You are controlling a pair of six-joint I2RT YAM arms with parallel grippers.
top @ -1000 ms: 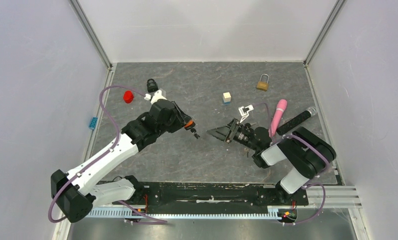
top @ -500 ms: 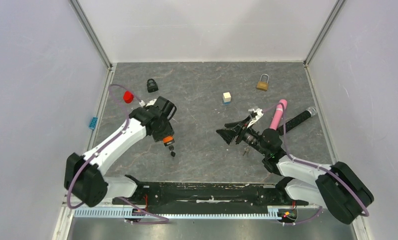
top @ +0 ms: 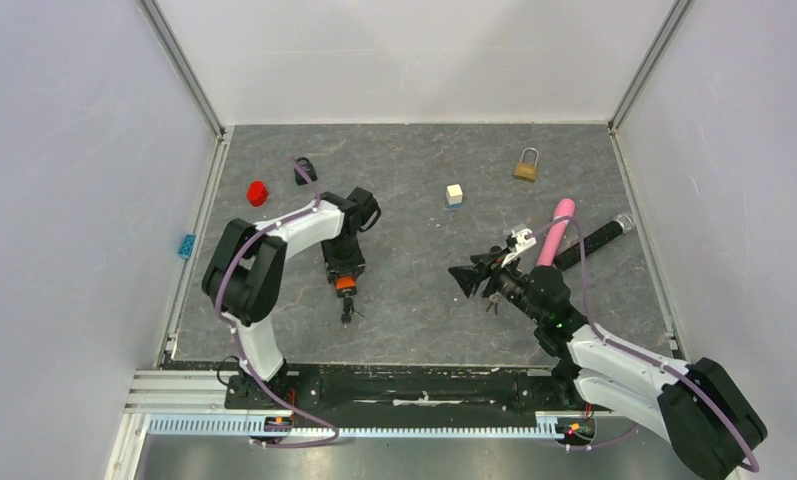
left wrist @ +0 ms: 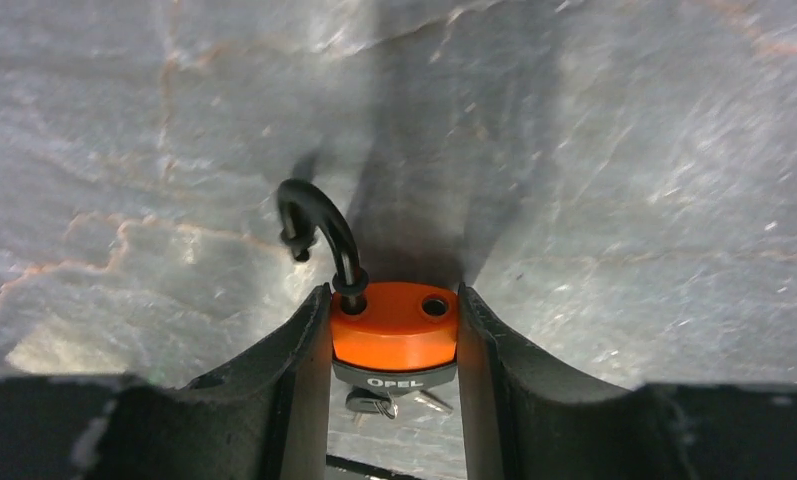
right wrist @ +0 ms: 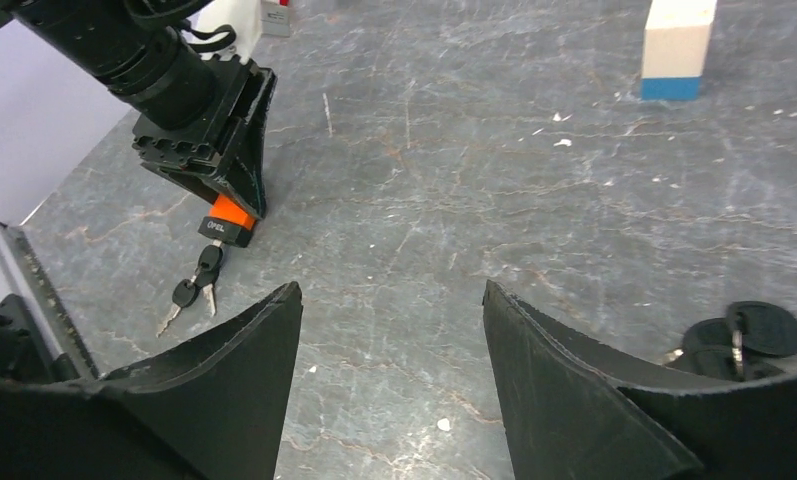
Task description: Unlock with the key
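1. Left gripper: the jaws are clamped on the orange-and-black padlock, one finger against each side of its body. The body carries the marking "OPEL" on its black lower band.

2. Black shackle: one leg sits in the orange top face. The other leg is out of its hole and swung to the side (the vacant hole shows on the top face).

3. Bunch of black-headed keys: it hangs from the base of the padlock, with one key head directly under the body. Contact between the key tips and the grey stone-pattern table cannot be confirmed.

4. Position: in the top view the padlock is left of the table's centre, pointing toward the near edge.

5. Right gripper: the jaws stand apart with nothing between them. It sits low over the table right of centre, facing the left gripper, well apart from the padlock.

6. A second set of black keys lies just beside the right gripper. A brass padlock, a white-and-blue block and a pink cylinder lie farther back.
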